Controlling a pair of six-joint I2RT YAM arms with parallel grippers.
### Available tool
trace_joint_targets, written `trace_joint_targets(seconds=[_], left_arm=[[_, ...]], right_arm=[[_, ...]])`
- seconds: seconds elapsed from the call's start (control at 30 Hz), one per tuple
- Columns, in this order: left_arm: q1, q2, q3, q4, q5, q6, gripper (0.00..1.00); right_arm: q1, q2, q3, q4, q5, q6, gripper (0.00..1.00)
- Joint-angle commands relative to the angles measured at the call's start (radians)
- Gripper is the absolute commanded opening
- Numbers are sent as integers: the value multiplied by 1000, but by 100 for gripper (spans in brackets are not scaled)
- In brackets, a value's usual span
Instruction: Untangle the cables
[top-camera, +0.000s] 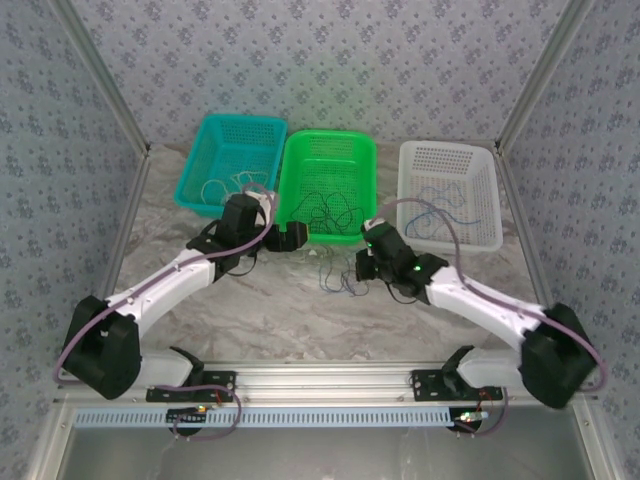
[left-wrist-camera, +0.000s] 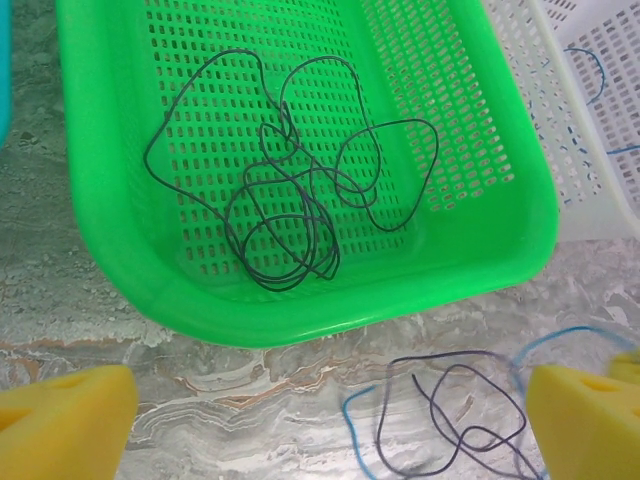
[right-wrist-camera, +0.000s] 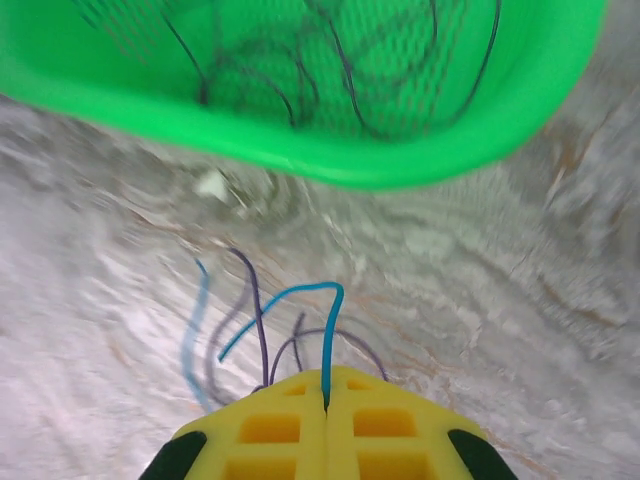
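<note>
A small tangle of cables (top-camera: 336, 279) lies on the marble table in front of the green basket (top-camera: 300, 160). My right gripper (right-wrist-camera: 327, 400) hangs well above the table, shut on a thin blue cable (right-wrist-camera: 327, 335). That cable rises from between the yellow fingers and bends left. Dark purple cables (right-wrist-camera: 255, 320) trail beside it. My left gripper (left-wrist-camera: 325, 440) is open, its yellow fingers (left-wrist-camera: 60, 420) wide apart with nothing between them. It hovers over bare table left of the loose blue and dark cables (left-wrist-camera: 450, 410). In the top view it sits at the green basket's near rim (top-camera: 290, 237).
Dark cables (left-wrist-camera: 290, 200) lie looped inside the green basket (left-wrist-camera: 500, 250). A teal basket (top-camera: 205, 150) at the back left holds whitish wires. At the back right, a white basket (top-camera: 480, 160) holds blue wires (top-camera: 445, 212). Patterned walls enclose the table.
</note>
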Motion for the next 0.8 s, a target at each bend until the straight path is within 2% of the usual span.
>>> trace_joint_targets(seconds=[0.0, 0.17, 0.43, 0.63, 0.77], left_arm=[[-10, 21, 17, 60, 53, 9, 99], [-43, 50, 43, 126, 107, 13, 100], [-153, 114, 125, 221, 154, 67, 99], [-197, 146, 129, 296, 250, 63, 91], [-205, 111, 68, 349, 237, 27, 88]], right_arm=[[7, -138, 1, -74, 51, -54, 0], [7, -253, 64, -118, 14, -117, 0], [18, -237, 210, -187, -108, -179, 0], [27, -217, 230, -206, -75, -154, 0], [32, -219, 223, -201, -38, -128, 0]])
